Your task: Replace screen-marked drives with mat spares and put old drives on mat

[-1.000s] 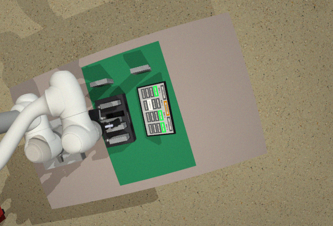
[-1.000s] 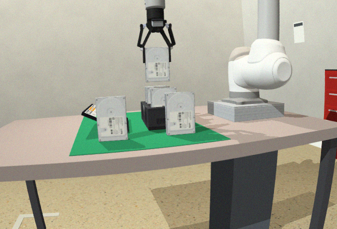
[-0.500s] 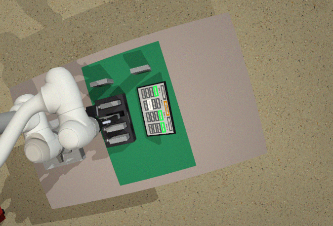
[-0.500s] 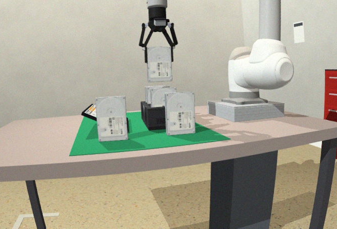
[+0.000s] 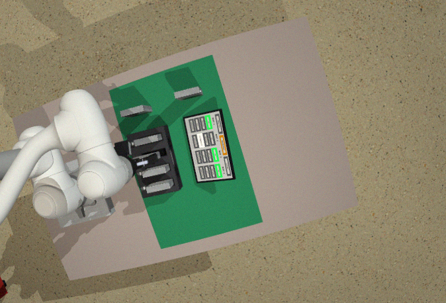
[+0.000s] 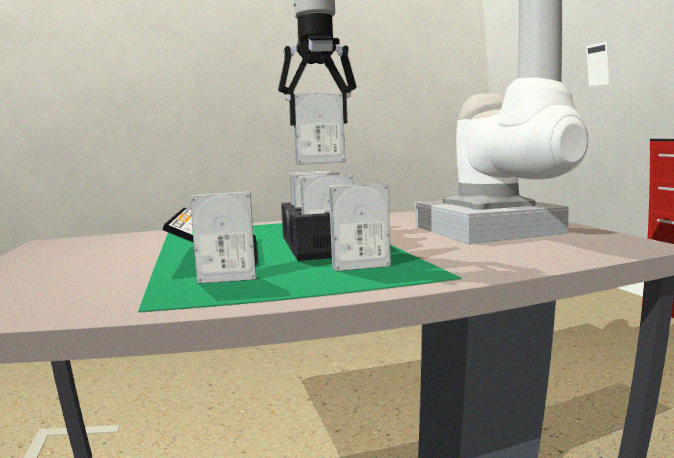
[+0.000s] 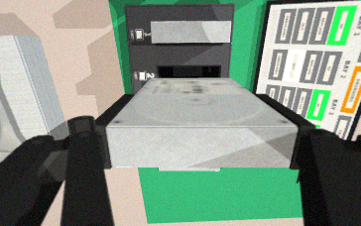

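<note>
My gripper (image 6: 319, 121) (image 7: 193, 108) is shut on a silver drive (image 6: 320, 143) (image 7: 198, 148), held upright above the dock (image 5: 172, 157) (image 6: 312, 245) (image 7: 179, 54). The drive's label faces the exterior view; its connector is not discernible. Bay 2's slot (image 7: 188, 70) is empty. Drives stand in bay 1 (image 5: 147, 139) (image 7: 190, 32), bay 3 (image 5: 155, 171) and bay 4 (image 5: 159, 186). Two drives stand upright on the green mat (image 5: 209, 214): one (image 5: 135, 111) (image 6: 359, 229) near the dock, one (image 5: 188, 93) (image 6: 223, 237) farther out.
The tilted screen (image 5: 209, 146) (image 6: 177, 224) (image 7: 302, 55) stands beside the dock. Its bay 2 row has a white tile; rows 1, 3 and 4 have green tiles. One side box is orange; small text is unreadable. The robot base (image 6: 491, 221) is on the bench (image 5: 284, 107).
</note>
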`<state>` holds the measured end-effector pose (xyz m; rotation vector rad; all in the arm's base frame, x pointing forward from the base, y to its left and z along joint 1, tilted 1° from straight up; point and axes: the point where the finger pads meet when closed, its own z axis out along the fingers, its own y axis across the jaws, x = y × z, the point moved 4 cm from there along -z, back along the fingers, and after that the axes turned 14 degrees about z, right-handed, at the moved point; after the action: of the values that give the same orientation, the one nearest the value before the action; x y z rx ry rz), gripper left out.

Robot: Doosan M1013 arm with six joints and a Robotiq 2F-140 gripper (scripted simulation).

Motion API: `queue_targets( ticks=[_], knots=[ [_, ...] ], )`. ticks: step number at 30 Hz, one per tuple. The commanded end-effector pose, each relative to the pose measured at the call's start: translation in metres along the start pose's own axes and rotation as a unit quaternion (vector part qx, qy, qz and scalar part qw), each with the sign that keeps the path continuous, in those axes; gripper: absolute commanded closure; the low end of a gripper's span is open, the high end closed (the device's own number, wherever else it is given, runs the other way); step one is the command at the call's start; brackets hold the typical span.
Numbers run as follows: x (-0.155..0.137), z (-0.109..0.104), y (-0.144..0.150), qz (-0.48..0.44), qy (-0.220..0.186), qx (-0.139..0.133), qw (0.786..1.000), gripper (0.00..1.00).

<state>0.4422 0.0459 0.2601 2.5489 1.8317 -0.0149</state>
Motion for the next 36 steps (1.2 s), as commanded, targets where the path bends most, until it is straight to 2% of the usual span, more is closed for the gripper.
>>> queue_targets(
  ticks=[1, 23, 36],
  knots=[
    [0.000, 0.000, 0.000, 0.000, 0.000, 0.000, 1.000, 0.90],
    [0.000, 0.010, 0.000, 0.000, 0.000, 0.000, 1.000, 0.90],
    [0.000, 0.029, 0.000, 0.000, 0.000, 0.000, 1.000, 0.90]
  ],
)
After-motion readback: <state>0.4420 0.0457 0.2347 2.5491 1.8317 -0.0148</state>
